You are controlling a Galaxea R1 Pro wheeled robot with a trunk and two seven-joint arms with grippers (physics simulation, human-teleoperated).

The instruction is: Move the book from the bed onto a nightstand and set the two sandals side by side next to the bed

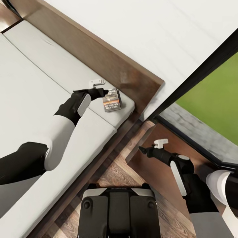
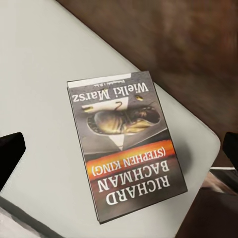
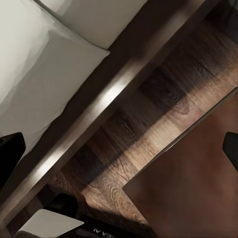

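Left gripper [image 1: 99,85]: jaws spread wide, holding nothing – just above the book [image 1: 111,100]
Book: flat on the bed [image 1: 26,86] (corner near headboard)
Right gripper [image 1: 158,144]: open, empty – over the nightstand [image 1: 165,175]

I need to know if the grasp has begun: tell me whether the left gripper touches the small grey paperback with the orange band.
Apart. In the left wrist view, the paperback lies flat on the pale mattress, bare mattress separating it from either dark fingertip.

The bed [image 1: 29,86] runs off the head view's left edge. The left end effector [image 1: 99,85] partly covers the book [image 1: 112,100]. The nightstand [image 1: 155,172] is partly hidden behind the right arm.
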